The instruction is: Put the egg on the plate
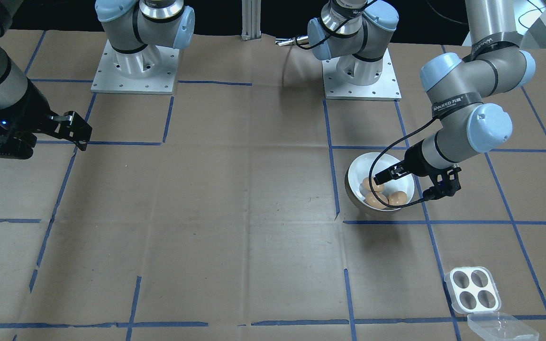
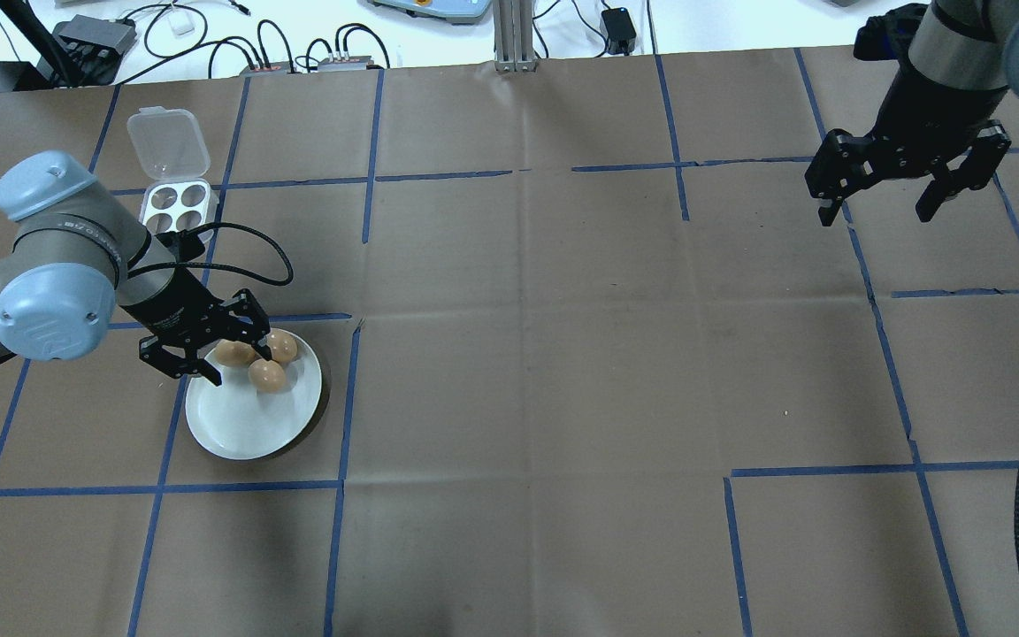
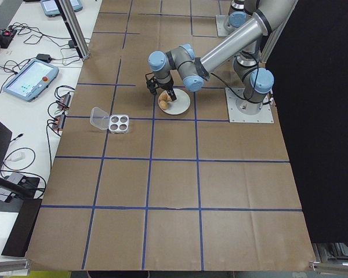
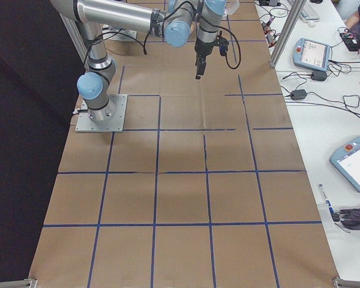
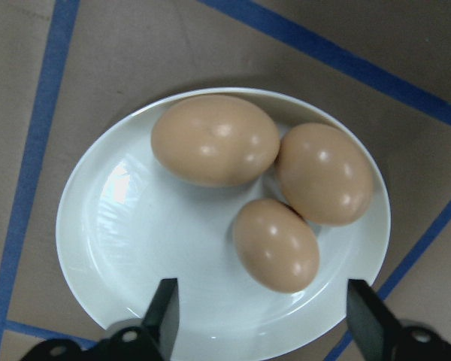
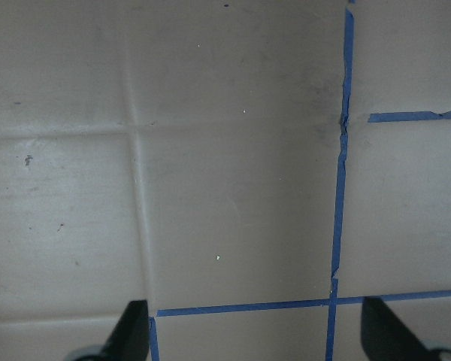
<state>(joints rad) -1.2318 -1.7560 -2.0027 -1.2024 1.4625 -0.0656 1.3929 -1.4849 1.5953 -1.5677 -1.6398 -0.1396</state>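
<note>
My left fingers hang spread wide and empty above the plate. Three eggs lie there; they look brittle and smooth, so I would grip one gently across its middle.

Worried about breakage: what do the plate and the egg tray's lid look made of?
The plate looks like glazed white ceramic, glossy with light reflections, though hard plastic is possible. The tray lid looks like thin clear plastic: see-through, with moulded bumps.

Three eggs on plate
</note>
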